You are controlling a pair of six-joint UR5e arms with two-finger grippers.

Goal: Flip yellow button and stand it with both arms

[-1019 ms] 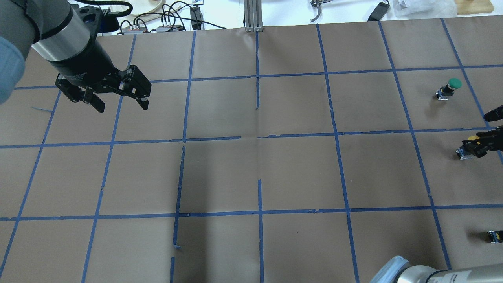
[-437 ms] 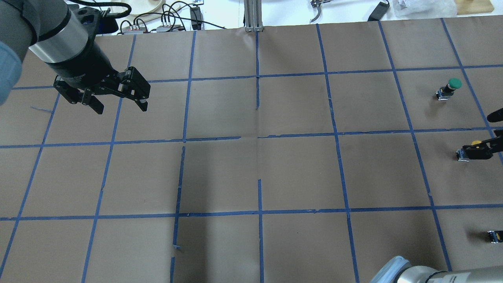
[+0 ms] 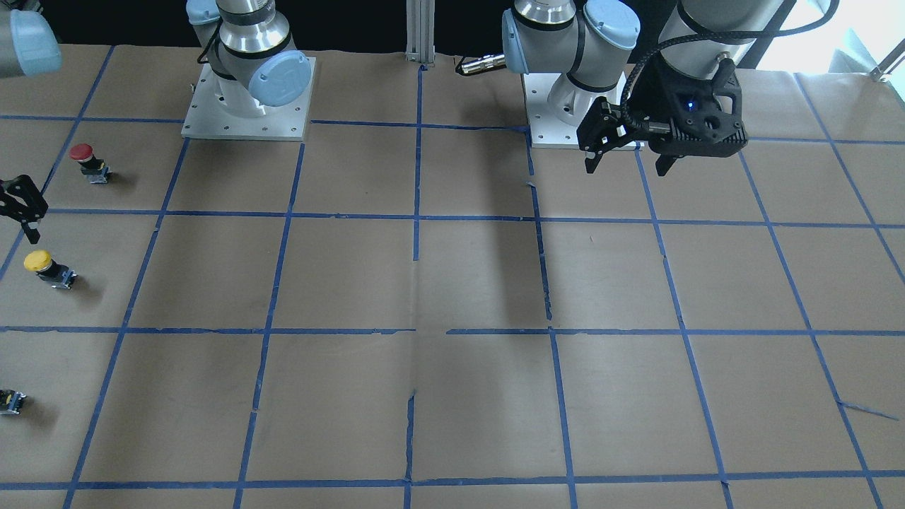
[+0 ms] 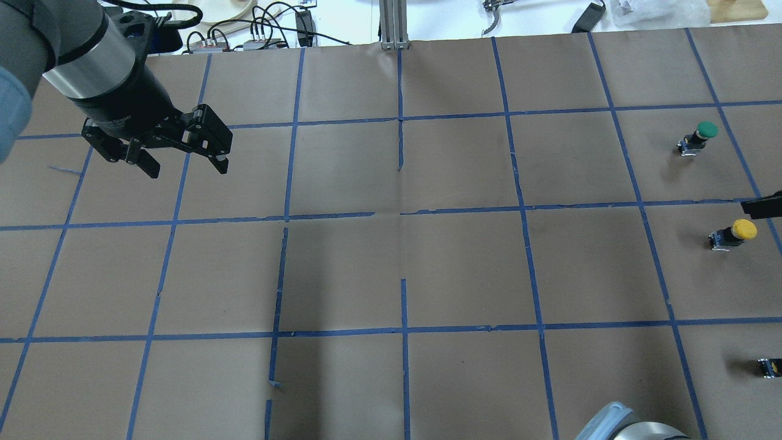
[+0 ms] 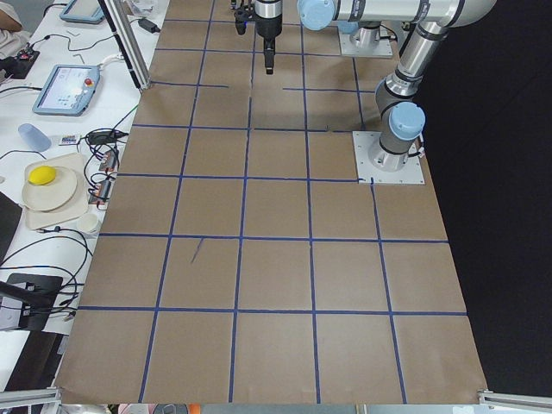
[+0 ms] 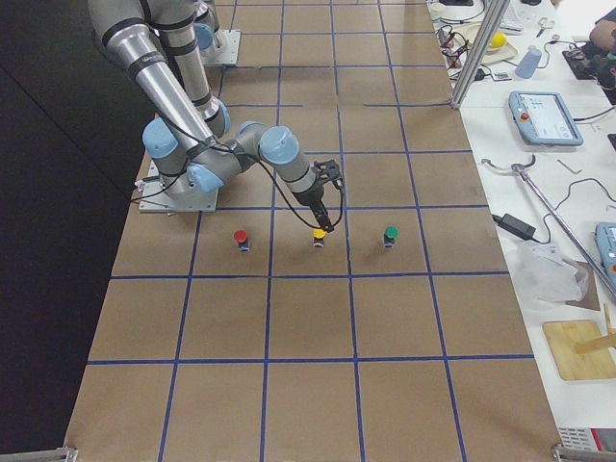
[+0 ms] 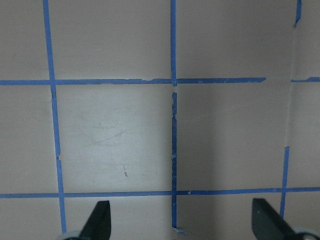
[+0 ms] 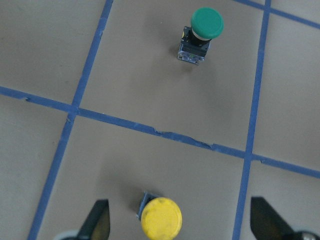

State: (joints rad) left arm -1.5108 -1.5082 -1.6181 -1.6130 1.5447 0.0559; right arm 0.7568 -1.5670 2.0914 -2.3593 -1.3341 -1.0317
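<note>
Desk [image 4: 464,269]: matte brown paper, creased, ruled into squares by blue tape.

Yellow button [image 4: 733,234]: stands upright on its grey contact block, with a black cylindrical barrel above and a smooth round yellow cap on top. In the overhead view it sits at the desk's 3 o'clock edge.

Right arm [image 6: 221,154]: jaws apart and holding nothing. In the right wrist view the button lies low between the two black fingertips [image 8: 97,222], closer to the one on that view's left, with no contact seen. In the overhead view one black fingertip [image 4: 763,206] shows at about 1 o'clock of the button, clear of it.

Left arm [image 4: 91,67]: jaws apart and empty, above bare paper at the desk's 10 o'clock, well apart from the button.

Green button [image 4: 699,135]: upright, same build, at 11 o'clock of the yellow one. Red button [image 3: 88,161]: upright, on the yellow one's other side.

Side bench: a pale round plate [image 5: 60,197] holds one yellow lump [image 5: 41,176].
</note>
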